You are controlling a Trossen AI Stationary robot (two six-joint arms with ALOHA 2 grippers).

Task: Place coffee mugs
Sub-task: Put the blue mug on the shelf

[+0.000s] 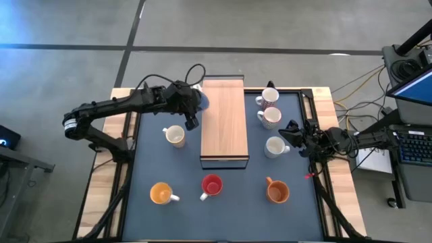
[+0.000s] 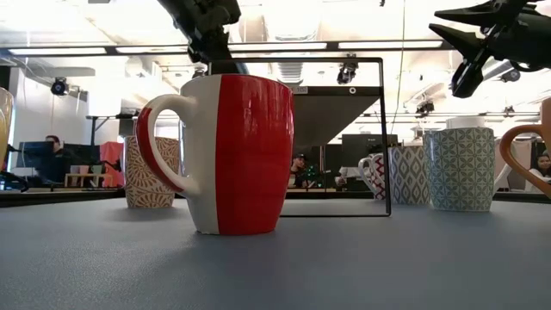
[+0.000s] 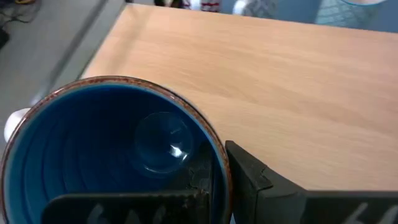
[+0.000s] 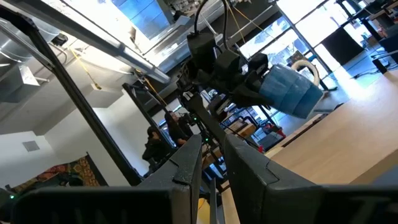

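My left gripper (image 1: 194,102) is shut on the blue mug (image 1: 202,101) at the far left edge of the long light-wood board (image 1: 225,121). The left wrist view looks down into the blue mug (image 3: 118,155), and the right wrist view shows the mug (image 4: 289,90) tilted in the air. My right gripper (image 1: 289,132) is open and empty, above the table just right of a white mug (image 1: 275,146). Standing on the table are another white mug (image 1: 175,136), the yellow-orange mug (image 1: 160,194), the red mug (image 1: 212,185) and the brown-orange mug (image 1: 277,192). My left gripper pinches the blue mug's rim and wall (image 3: 214,168), one finger (image 3: 124,208) inside the mug and one (image 3: 261,180) outside. The fingers come from above, slanting from the table's left. The mug is lifted clear and tilted, beside the board's edge.
A white mug (image 1: 270,117) and a dark-patterned mug (image 1: 268,98) stand at the far right of the table. The board is raised on a dark frame (image 2: 382,138) in the table's middle. Cables and equipment lie off the table's right side.
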